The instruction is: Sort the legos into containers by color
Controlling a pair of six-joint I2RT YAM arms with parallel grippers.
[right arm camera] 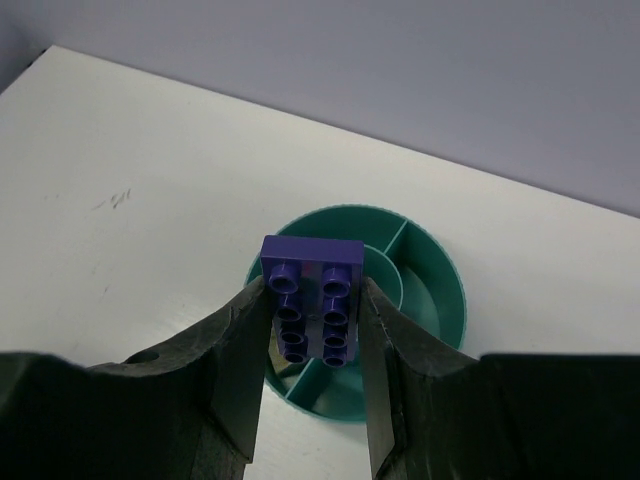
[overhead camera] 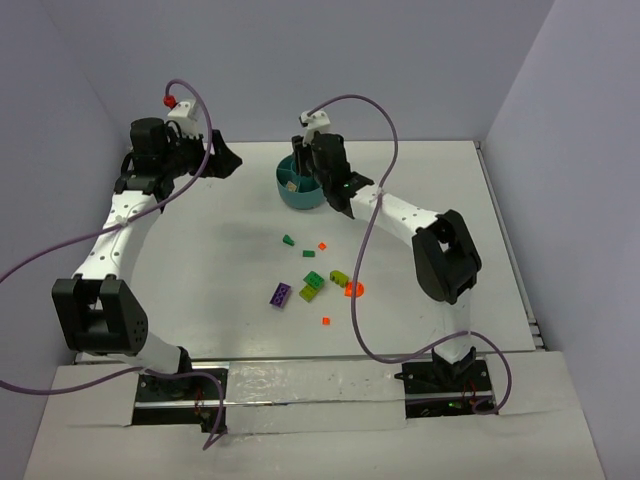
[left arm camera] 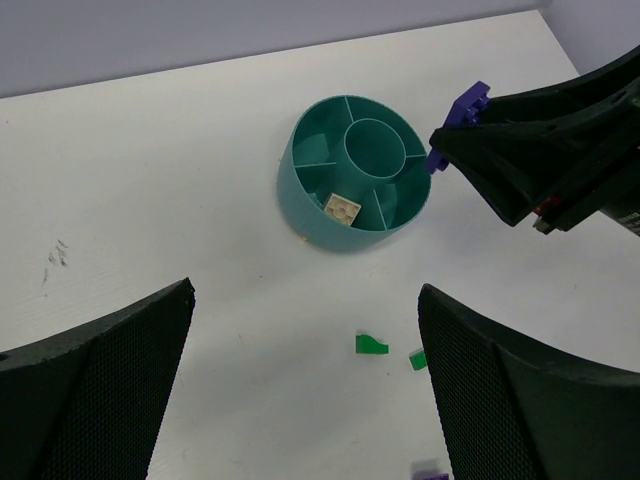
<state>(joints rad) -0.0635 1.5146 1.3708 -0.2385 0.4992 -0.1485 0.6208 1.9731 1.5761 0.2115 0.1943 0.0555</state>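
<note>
My right gripper [right arm camera: 312, 325] is shut on a purple studded brick [right arm camera: 312, 298] and holds it above the round teal bowl [right arm camera: 452, 292]. In the left wrist view the brick [left arm camera: 462, 118] sticks out of the right gripper [left arm camera: 520, 165], just right of the bowl [left arm camera: 300, 185]. One compartment holds a pale cream brick [left arm camera: 342, 208]. My left gripper [left arm camera: 305, 395] is open and empty, raised left of the bowl [overhead camera: 290, 192]. Loose legos lie mid-table: a purple one [overhead camera: 281, 295], dark green ones [overhead camera: 288, 240] [overhead camera: 314, 280], lime ones [overhead camera: 340, 277] and orange-red ones [overhead camera: 353, 290].
Purple cables hang from both arms over the table. Walls stand behind the bowl and at both sides. A small orange bit [overhead camera: 326, 321] lies nearest the arm bases. Two green bits [left arm camera: 371, 345] lie between my left fingers' view and the bowl.
</note>
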